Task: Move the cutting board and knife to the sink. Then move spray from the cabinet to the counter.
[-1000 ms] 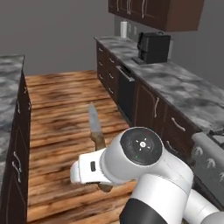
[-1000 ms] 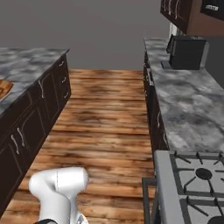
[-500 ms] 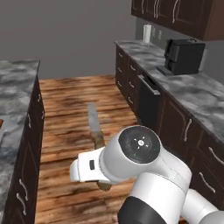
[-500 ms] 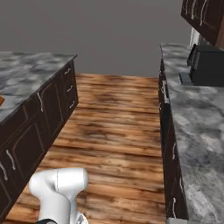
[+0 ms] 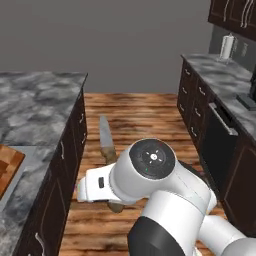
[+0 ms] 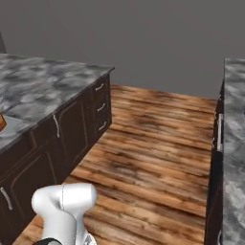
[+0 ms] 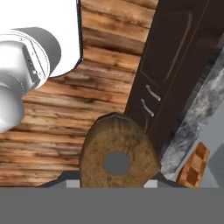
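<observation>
Knife [image 5: 105,136] is held in the gripper [image 7: 117,177]: in the hand view the brown wooden handle end with its round hole sits clamped between the two dark fingertips, jaws closed partway on it. In the left base view the grey blade sticks up and away from the arm over the wooden floor [image 6: 158,143], handle partly hidden behind the white arm. Cutting board [image 5: 7,169] lies at the far left edge of the left base view, in the sink [image 5: 20,175] recess set into the grey marbled counter [image 5: 37,97]; its checker corner also shows in the hand view [image 7: 194,165], lower right. Dark brown drawers with silver handles [image 6: 99,106] run under the counter. A second counter run with a paper towel roll [image 5: 227,47] sits across the floor on the right.
</observation>
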Robot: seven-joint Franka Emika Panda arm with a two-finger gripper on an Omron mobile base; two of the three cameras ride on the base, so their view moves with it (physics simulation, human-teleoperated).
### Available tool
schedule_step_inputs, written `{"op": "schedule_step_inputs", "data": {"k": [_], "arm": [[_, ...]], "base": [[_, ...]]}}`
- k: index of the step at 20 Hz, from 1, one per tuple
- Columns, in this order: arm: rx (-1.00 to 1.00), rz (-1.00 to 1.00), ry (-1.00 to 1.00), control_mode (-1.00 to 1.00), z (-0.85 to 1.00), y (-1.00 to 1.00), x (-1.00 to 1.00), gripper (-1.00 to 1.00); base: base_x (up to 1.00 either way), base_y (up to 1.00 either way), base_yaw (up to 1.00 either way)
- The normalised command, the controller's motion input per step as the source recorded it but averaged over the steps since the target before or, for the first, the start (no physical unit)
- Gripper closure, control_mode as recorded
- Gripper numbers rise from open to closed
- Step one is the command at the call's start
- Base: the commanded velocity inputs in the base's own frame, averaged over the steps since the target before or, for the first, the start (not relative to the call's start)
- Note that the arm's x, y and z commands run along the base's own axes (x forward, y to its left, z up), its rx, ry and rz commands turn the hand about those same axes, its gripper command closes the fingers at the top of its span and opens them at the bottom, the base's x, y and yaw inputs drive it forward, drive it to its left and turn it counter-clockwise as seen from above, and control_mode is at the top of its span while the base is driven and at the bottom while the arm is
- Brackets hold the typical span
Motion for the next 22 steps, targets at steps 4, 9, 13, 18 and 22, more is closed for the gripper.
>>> {"op": "schedule_step_inputs", "data": {"k": [4, 9, 13, 18, 22], "arm": [[0.0, 0.0, 0.0, 1.0, 0.0, 0.0, 0.0, 1.0], [0.0, 0.0, 0.0, 1.0, 0.0, 0.0, 0.0, 1.0], [0.0, 0.0, 0.0, 1.0, 0.0, 0.0, 0.0, 1.0], [0.0, 0.0, 0.0, 1.0, 0.0, 0.0, 0.0, 1.0], [0.0, 0.0, 0.0, 1.0, 0.0, 0.0, 0.0, 1.0]], "base": [[1.0, -0.03, 0.56], [1.0, -0.03, 0.59], [1.0, -0.04, 0.61], [1.0, -0.06, 0.61], [0.54, -0.01, 0.78]]}}
